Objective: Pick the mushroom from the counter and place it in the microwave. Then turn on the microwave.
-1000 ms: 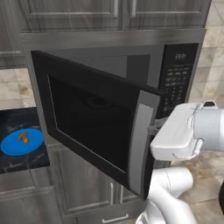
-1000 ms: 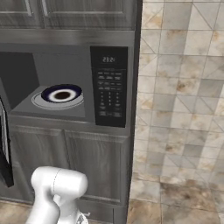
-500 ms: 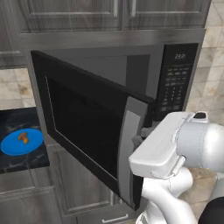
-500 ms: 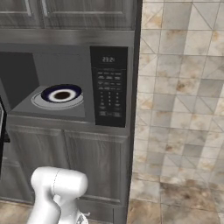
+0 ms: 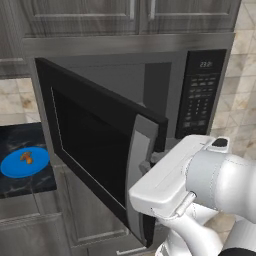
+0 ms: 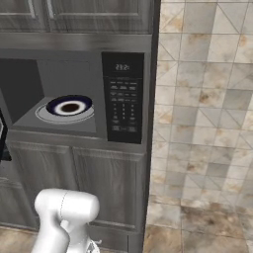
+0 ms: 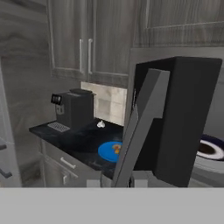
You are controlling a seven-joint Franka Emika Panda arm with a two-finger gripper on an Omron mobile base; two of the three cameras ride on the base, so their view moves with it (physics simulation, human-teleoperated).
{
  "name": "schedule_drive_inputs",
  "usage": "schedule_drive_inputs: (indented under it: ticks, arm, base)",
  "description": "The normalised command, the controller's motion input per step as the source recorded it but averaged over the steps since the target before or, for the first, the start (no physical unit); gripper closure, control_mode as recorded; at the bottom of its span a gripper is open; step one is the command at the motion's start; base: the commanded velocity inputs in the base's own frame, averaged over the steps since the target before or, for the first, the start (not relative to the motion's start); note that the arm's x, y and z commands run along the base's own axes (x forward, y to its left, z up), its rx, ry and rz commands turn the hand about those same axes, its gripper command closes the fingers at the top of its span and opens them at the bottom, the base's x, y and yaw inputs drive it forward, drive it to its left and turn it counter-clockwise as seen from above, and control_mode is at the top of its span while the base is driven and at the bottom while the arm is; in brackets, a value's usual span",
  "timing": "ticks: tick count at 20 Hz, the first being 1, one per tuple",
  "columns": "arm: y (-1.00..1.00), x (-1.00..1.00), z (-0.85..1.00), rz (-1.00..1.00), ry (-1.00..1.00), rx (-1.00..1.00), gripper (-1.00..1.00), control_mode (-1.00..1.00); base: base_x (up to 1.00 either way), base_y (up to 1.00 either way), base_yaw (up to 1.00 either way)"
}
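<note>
Left base view: one mushroom (image 5: 27, 157), one microwave (image 5: 150, 115).

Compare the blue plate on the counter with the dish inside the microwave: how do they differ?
The blue plate is plain bright blue; the dish is white with a dark blue rim and a dark centre. The blue plate lies on the black counter and carries the mushroom; the dish rests on the microwave turntable without a mushroom. Both are round and lie flat.

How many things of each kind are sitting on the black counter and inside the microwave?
Blue plate: 1
Mushroom: 1
Garlic: 1
Coffee machine: 1
Dark-rimmed bowl in the microwave: 1
Total: 5
</note>
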Motion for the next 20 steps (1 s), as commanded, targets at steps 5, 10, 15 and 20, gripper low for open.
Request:
schedule_drive_inputs:
  ticks: [5, 10, 15, 20]
  arm:
    - [0.0, 0.0, 0.0, 0.0, 0.0, 0.0, 1.0, -1.0]
    - [0.0, -0.06, 0.0, 0.0, 0.0, 0.0, -1.0, -1.0]
    - [0.0, -0.36, 0.0, 0.0, -0.01, 0.0, -1.0, -1.0]
    - [-0.08, -0.6, 0.0, 0.0, -0.05, 0.0, -1.0, -1.0]
  base:
    - [0.0, 0.0, 0.0]
    - [0.0, 0.0, 0.0]
    - [0.0, 0.0, 0.0]
    - [0.0, 0.0, 0.0]
